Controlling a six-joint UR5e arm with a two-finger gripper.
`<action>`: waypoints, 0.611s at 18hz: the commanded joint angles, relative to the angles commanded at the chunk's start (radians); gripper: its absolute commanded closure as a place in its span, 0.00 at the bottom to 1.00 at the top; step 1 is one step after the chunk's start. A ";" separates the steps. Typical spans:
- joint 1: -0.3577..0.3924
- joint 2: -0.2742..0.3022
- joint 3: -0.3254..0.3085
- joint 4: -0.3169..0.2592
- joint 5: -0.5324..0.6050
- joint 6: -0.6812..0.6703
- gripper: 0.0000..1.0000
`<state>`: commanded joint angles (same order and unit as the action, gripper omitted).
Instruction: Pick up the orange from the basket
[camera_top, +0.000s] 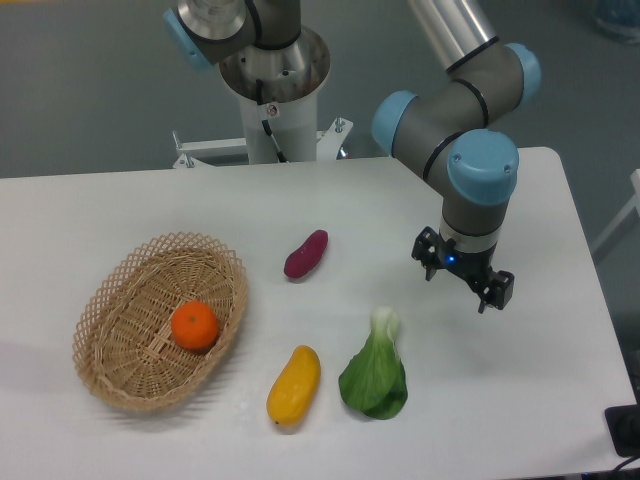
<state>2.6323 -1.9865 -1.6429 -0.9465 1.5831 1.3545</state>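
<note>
I see the orange (194, 326) sitting inside the basket (120, 290) at the left of the white counter (540, 400), near the basket's middle. My gripper (466, 279) hangs over the right side of the counter, well apart from the fruit, its fingers (497, 291) spread and holding nothing. Between them and the basket lie a purple sweet potato (305, 254), a yellow mango (293, 384) and a leafy green vegetable (375, 370), none touching another.

The gripper's jaws stand open. The arm's (455, 40) upper link runs off the top edge.
</note>
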 joint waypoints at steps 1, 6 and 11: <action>0.000 0.000 0.000 0.000 0.000 0.000 0.00; -0.003 0.002 0.000 -0.002 0.000 -0.002 0.00; -0.008 0.002 -0.006 -0.006 0.002 -0.023 0.00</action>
<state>2.6246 -1.9850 -1.6490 -0.9526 1.5846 1.3316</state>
